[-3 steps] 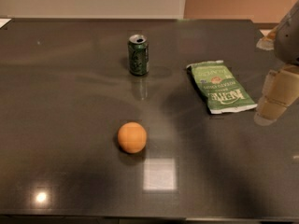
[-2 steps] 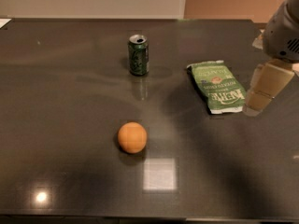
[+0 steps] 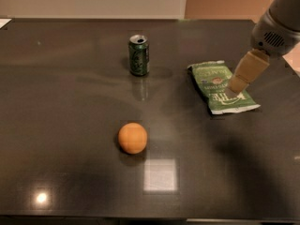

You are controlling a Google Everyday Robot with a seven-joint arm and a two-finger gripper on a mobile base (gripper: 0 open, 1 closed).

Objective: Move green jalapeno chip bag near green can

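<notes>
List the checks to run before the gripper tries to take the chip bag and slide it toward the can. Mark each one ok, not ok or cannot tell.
1. Green jalapeno chip bag lies flat on the table, fully in view: ok.
2. Gripper is at the bag's right part, reaching down from the upper right: ok.
3. Gripper has hold of the bag: cannot tell.
4. Green can stands upright, left of the bag and apart from it: ok.
5. Nothing stands between bag and can; the orange ball sits nearer the camera, off that line: ok.
6. Bag already near the can: not ok, a gap remains.
</notes>
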